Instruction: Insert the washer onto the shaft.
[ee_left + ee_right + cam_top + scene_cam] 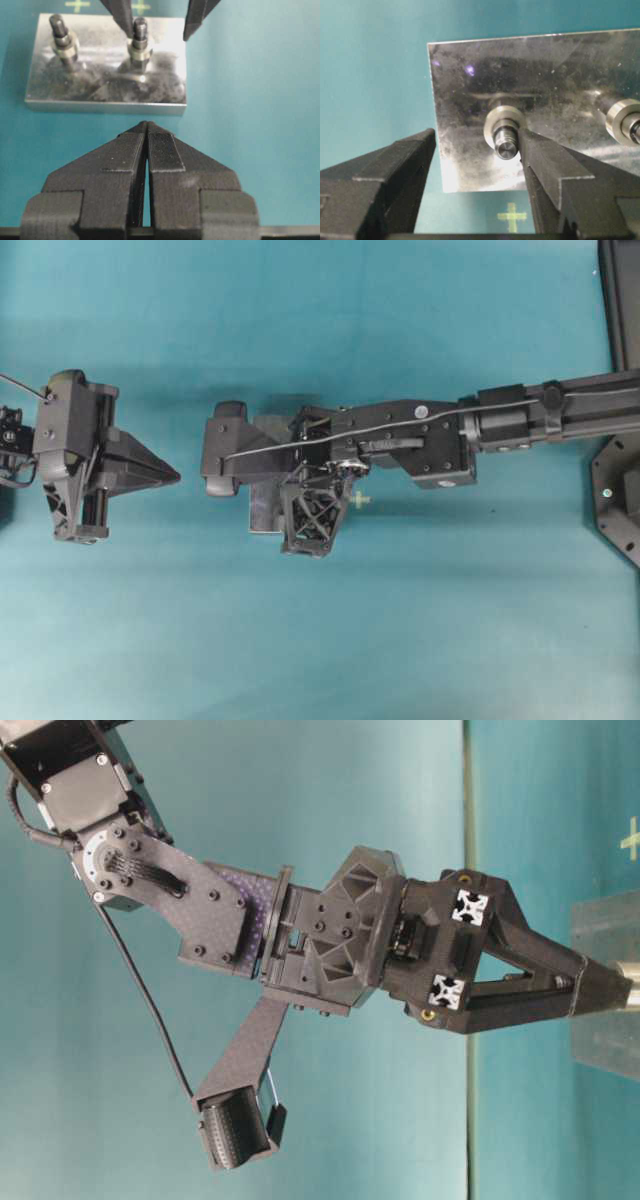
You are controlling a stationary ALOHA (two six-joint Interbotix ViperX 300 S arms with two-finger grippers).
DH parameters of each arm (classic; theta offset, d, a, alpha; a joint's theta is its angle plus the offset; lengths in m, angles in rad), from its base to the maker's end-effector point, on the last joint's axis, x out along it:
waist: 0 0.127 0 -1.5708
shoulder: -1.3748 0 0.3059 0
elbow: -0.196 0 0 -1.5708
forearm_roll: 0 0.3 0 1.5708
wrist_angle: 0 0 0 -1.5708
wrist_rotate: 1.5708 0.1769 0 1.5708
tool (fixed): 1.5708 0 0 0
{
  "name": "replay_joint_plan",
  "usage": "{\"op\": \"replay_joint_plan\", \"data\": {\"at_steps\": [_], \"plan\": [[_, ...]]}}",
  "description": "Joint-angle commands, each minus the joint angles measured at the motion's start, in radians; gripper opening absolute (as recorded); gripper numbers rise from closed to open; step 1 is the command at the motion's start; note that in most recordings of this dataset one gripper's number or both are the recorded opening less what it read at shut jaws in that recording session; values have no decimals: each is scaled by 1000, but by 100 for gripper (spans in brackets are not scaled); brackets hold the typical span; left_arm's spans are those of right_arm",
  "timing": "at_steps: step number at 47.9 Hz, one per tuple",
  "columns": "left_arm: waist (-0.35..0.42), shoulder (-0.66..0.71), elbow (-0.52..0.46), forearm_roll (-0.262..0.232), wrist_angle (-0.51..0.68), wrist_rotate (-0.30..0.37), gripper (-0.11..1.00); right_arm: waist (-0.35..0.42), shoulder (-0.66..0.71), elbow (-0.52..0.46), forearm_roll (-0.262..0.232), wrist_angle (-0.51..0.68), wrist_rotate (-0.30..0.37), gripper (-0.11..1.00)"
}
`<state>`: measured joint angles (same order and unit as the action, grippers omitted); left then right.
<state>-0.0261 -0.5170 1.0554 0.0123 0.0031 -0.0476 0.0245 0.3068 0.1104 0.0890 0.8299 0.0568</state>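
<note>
A metal plate (465, 100) carries two upright threaded shafts. The washer (494, 120) sits as a silver ring around the nearer shaft (506, 145), down near its base. My right gripper (477, 142) is open above the plate, and its right finger (542, 160) stands close against this shaft and washer while the left finger hangs past the plate's edge. From the left wrist view the same shaft (140, 32) stands between the right gripper's fingers. My left gripper (146, 126) is shut and holds nothing, a short way off the plate (105, 95) over the teal table.
The second shaft (60, 27) with its own ring (620, 117) stands on the plate's other end. Yellow cross marks (511, 216) lie on the teal mat beside the plate. A black arm base (615, 500) sits at the right edge of the table.
</note>
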Motion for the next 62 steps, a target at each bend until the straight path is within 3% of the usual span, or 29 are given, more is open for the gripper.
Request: {"op": "replay_joint_plan", "data": {"at_steps": [1, 11, 24, 35, 54, 62], "plan": [[0, -6, -21, 2, -9, -2, 0, -11, -18, -23, -6, -14, -9, 68], [-2, -11, -31, 2, -9, -2, 0, -57, -9, -31, -18, -23, -11, 68], [-2, -11, -34, 2, -8, -2, 0, 3, -18, -31, -15, -12, -3, 68], [-2, -12, -40, 2, -8, 3, 0, 0, -91, -17, -11, -6, 14, 68], [-6, -51, -29, 2, 0, 6, 0, -40, -242, 107, -18, -44, 12, 67], [-5, -74, -28, 2, 0, 6, 0, -54, -331, 187, -20, -133, 15, 66]]}}
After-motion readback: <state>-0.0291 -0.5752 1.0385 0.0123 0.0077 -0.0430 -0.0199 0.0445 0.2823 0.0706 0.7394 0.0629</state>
